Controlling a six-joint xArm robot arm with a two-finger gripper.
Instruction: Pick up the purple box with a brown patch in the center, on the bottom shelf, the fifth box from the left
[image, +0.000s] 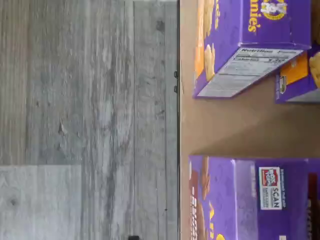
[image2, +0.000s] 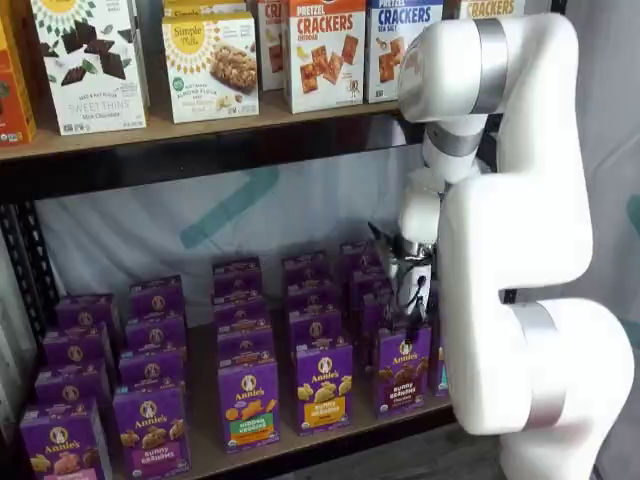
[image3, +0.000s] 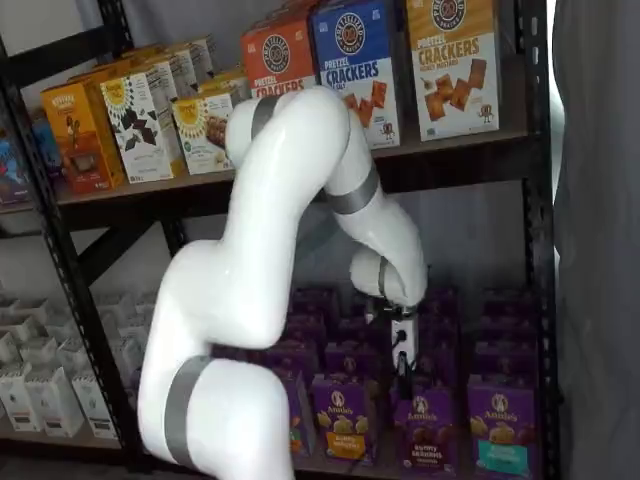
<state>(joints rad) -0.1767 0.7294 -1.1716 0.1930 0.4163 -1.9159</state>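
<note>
The purple box (image2: 403, 368) stands upright at the front edge of the bottom shelf (image2: 330, 435), its face showing a round white logo above dark brown cookies and a maroon lower band; in a shelf view it shows again (image3: 425, 431) directly under the arm's wrist; just beside it on one side stands a purple box with yellow crackers (image2: 323, 385), and further along one with orange crackers and a green band (image2: 248, 404); more purple cartons line up in rows behind them. The end effector (image3: 403, 378) hangs just above the purple box, black fingers pointing down; its fingers are seen side-on and partly hidden, so no gap shows plainly, though the jaws stand at their widest and nothing is held between them. The white arm (image2: 520, 250) curves down in front of the rack; cracker boxes (image3: 360, 65) fill the upper shelf; the wrist view shows the shelf's brown board, purple cartons and grey plank floor (image: 85, 120).
</note>
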